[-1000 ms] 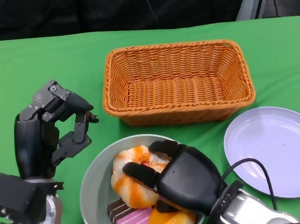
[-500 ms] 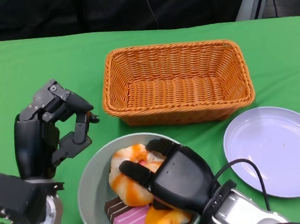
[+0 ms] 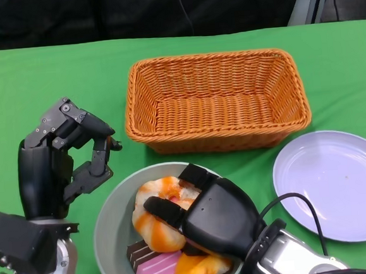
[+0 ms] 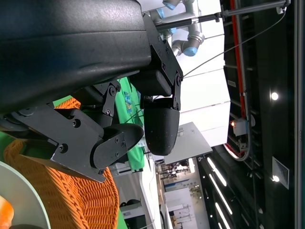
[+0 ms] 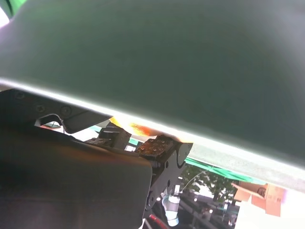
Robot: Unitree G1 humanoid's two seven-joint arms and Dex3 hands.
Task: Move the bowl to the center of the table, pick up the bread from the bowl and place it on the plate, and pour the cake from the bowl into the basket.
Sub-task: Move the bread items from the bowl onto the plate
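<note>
The grey bowl (image 3: 107, 222) stands at the table's near edge, holding a glazed bread (image 3: 152, 217), a pink and brown cake (image 3: 156, 266) and another orange bun (image 3: 201, 270). My right hand (image 3: 218, 218) reaches over the bowl's right rim, its fingers lying inside against the bread. The right wrist view is filled by the bowl's outer wall (image 5: 190, 62), with the fingers (image 5: 162, 152) reaching over the rim. Left of the bowl, my left hand (image 3: 58, 161) stands raised, its fingers curled nearly shut and holding nothing. The pale purple plate (image 3: 339, 185) lies at the right.
The orange wicker basket (image 3: 217, 99) stands behind the bowl, close to its far rim. The basket (image 4: 71, 200) and the bowl's rim (image 4: 24, 191) also show in the left wrist view. Green cloth covers the table; its far edge meets a dark background.
The bowl and my right hand on it have shifted slightly left. The left hand has not moved.
</note>
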